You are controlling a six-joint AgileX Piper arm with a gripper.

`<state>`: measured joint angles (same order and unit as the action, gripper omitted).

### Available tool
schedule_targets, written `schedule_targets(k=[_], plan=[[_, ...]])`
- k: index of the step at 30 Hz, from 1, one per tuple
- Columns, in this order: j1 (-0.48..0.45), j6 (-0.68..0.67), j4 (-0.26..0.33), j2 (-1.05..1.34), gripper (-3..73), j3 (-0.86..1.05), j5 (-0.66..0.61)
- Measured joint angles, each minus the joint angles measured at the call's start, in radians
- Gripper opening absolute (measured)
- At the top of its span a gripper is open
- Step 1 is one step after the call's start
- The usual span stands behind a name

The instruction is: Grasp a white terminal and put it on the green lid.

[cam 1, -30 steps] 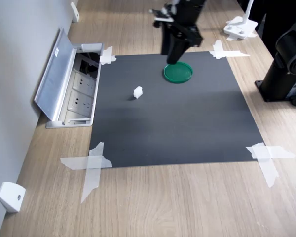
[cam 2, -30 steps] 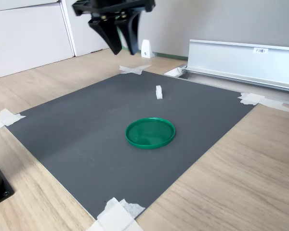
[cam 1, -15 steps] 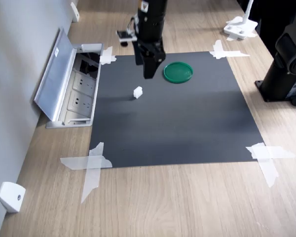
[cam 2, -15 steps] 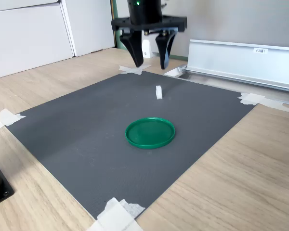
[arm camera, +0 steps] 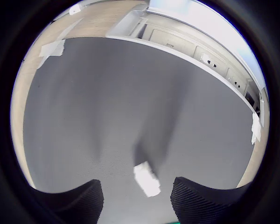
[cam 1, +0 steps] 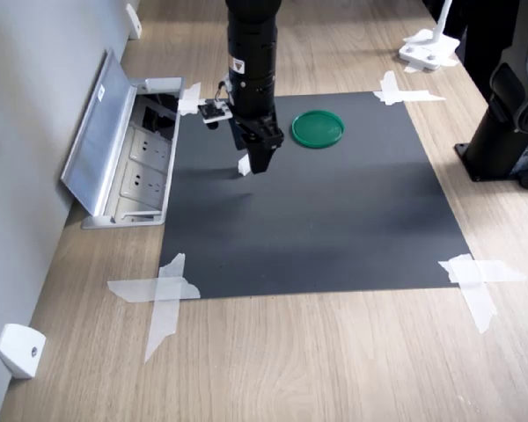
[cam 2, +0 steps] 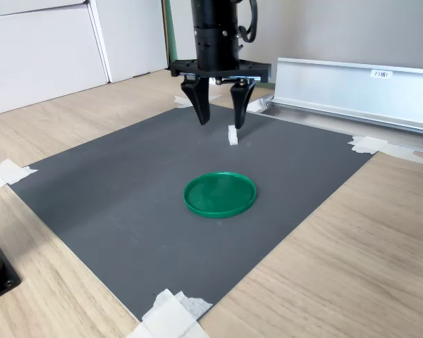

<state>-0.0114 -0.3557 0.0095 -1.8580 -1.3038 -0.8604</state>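
Note:
The white terminal (cam 1: 244, 166) (cam 2: 233, 135) (arm camera: 147, 178) sits on the black mat (cam 1: 334, 220), to the first exterior view's left of the green lid (cam 1: 318, 128) (cam 2: 220, 194). My gripper (cam 1: 260, 161) (cam 2: 220, 121) (arm camera: 136, 198) points straight down just above the terminal, open, with nothing between its fingers. In the wrist view the terminal lies between the two dark fingertips (arm camera: 84, 198). In the second exterior view it shows just below the right finger. The lid is bare.
An open floor socket box with a raised metal lid (cam 1: 123, 149) (cam 2: 352, 84) borders the mat. Tape strips (cam 1: 163, 294) hold the mat's corners. A black arm base (cam 1: 510, 114) stands at the first exterior view's right. A white wedge piece (cam 1: 19, 350) lies near the wall.
The gripper has travelled from above the mat beside the green lid over to the white terminal, come down low over the mat, and its fingers have spread apart. Terminal and lid have not moved.

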Motion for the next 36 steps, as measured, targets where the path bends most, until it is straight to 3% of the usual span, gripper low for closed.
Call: schedule_targets(k=[17,22,29,31,36], plan=[[0.0,0.008,-0.017,-0.073,60.2,-0.008,0.021],[0.0,0.008,-0.018,-0.074,47.0,-0.008,0.034],[0.0,0.012,-0.018,-0.076,12.5,-0.008,0.043],[0.0,0.015,-0.019,-0.076,8.6,-0.009,0.044],[0.0,0.015,-0.022,-0.076,8.7,-0.009,0.044]])
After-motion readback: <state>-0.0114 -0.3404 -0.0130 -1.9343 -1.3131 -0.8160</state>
